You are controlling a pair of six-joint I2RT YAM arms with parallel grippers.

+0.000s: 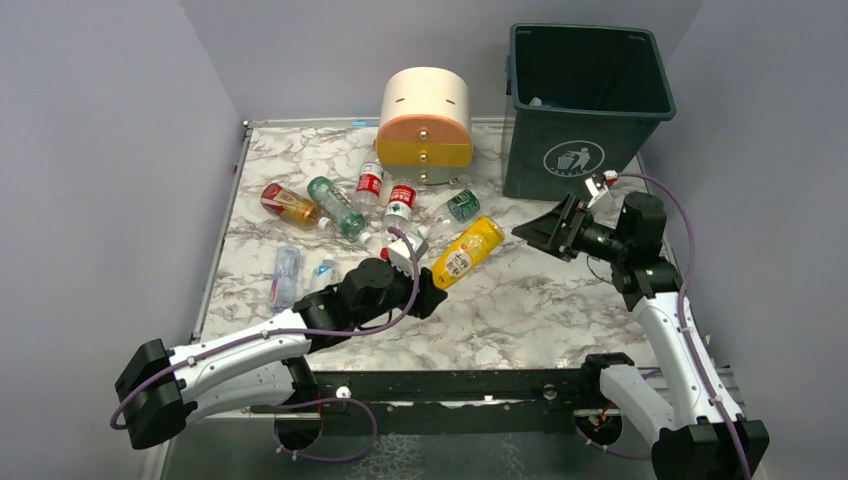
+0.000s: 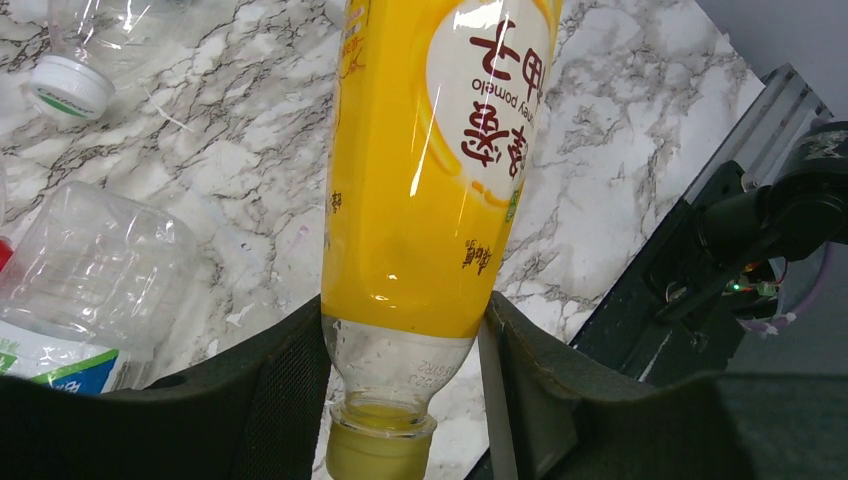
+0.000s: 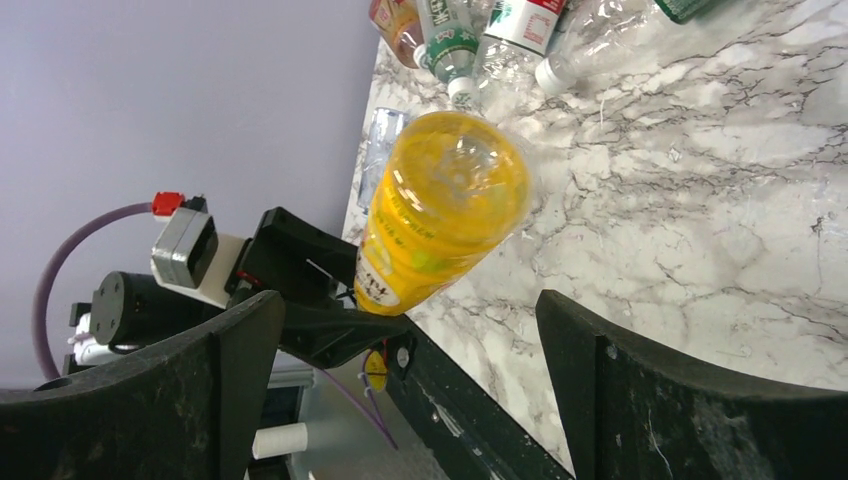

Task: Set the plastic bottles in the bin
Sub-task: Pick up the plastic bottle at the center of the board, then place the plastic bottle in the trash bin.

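My left tool (image 1: 432, 292) was closed on the yellow bottle (image 1: 468, 250), gripping it just below the cap. On the left wrist feed, the two black fingers (image 2: 285, 390) pressed against the clear shoulder of the yellow bottle (image 2: 430, 180) on either side, with the yellow cap sitting between them at the bottom edge. The bottle was tilted, its base pointing far and right, and on the right wrist feed it looked lifted off the marble counter (image 1: 540, 300), near the middle.

My right tool (image 1: 545, 225) hung above the right part of the counter, in front of the bin (image 1: 620, 130), with its jaws spread wide and nothing between them. It faced the base of the yellow bottle (image 3: 450, 190) but stayed apart from it.

The bin stood at the far right corner, its white icon facing me. I could see something pale inside near its left wall, but I could not tell what it was.

The other bottles lay in a loose cluster on the far left part of the counter: an orange-tinted bottle (image 1: 288, 203), a green bottle (image 1: 335, 207) and two clear bottles with red labels (image 1: 370, 183) just in front of the cream-and-orange drawer unit (image 1: 425, 125). A flattened clear bottle (image 1: 286, 275) lay nearer, by the left edge.
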